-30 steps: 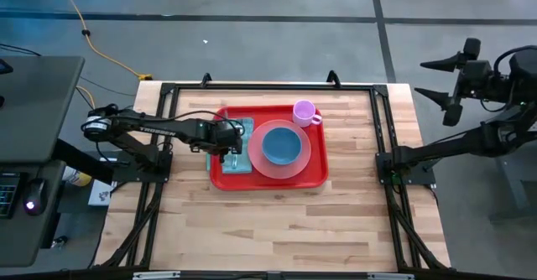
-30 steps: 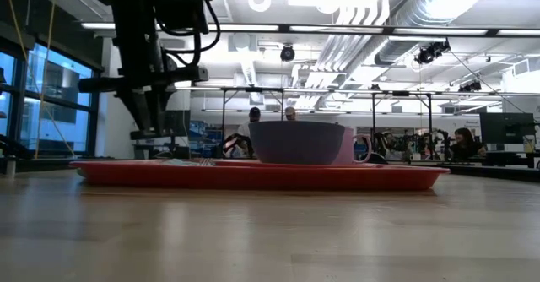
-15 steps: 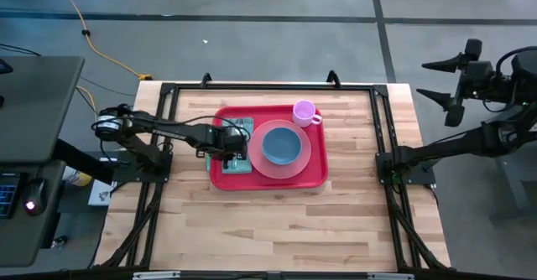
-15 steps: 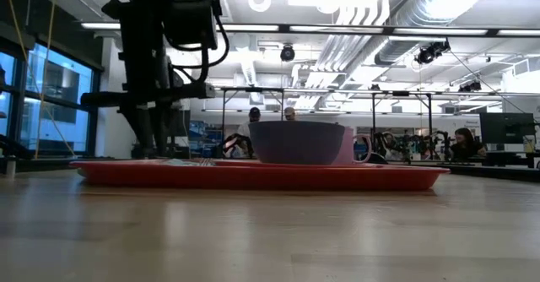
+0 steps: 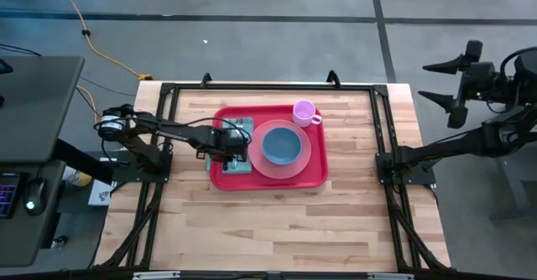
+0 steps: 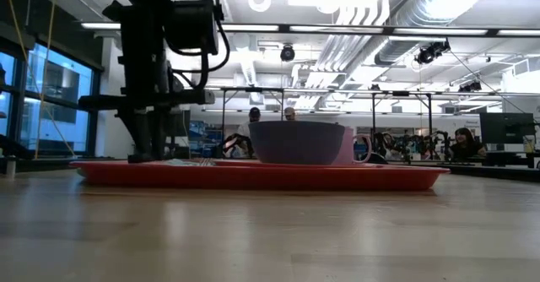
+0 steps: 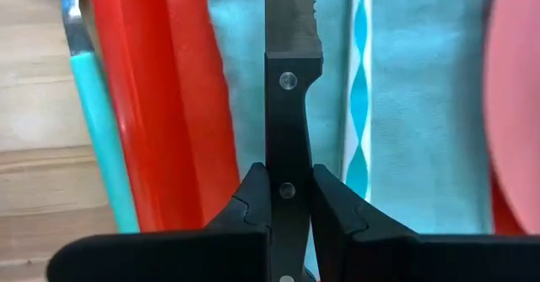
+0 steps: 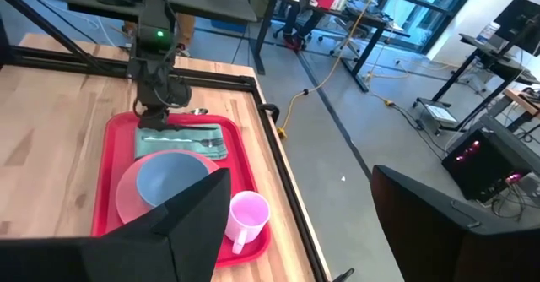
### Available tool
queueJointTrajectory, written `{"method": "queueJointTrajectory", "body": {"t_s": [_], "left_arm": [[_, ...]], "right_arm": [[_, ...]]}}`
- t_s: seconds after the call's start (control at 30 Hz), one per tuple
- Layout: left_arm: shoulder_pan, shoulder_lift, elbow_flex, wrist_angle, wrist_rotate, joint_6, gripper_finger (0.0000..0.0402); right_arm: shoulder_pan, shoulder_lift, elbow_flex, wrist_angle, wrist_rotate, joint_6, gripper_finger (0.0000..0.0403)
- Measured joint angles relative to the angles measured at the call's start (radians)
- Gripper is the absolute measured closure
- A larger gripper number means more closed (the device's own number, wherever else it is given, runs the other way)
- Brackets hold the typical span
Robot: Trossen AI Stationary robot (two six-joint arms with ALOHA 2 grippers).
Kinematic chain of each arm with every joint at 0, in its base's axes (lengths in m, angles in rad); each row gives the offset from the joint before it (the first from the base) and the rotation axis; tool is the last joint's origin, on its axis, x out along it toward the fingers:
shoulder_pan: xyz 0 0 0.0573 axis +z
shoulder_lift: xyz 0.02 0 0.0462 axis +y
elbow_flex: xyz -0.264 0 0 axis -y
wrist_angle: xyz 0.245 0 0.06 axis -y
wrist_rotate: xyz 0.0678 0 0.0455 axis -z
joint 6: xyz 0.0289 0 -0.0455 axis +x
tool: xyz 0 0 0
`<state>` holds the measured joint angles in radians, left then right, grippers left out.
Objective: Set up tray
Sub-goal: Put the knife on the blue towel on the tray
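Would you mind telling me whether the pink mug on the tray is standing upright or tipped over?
Upright. In the high view the pink mug shows its round open mouth facing up, standing on the tray at its far corner beside the pink plate.

No text, label, brand, number or sign can be read in any of the views (the screens and gear in the room behind the bench are too small and blurred to make out any writing).
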<state>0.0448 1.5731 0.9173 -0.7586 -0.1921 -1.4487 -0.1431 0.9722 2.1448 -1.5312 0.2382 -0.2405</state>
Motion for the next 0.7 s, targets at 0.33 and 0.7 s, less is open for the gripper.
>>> {"method": "queueJointTrajectory", "body": {"t_s": [0.33, 0.7], "left_arm": [[0.0, 0.022, 0.001, 0.023, 0.008, 0.0, 0.0335], [0.0, 0.022, 0.0, 0.026, 0.008, 0.003, 0.0335]], "right_arm": [[0.0, 0.0, 0.0, 0.0, -0.003, -0.001, 0.0137], [0.0, 0.0, 0.0, 0.0, -0.003, -0.003, 0.0137]]}}
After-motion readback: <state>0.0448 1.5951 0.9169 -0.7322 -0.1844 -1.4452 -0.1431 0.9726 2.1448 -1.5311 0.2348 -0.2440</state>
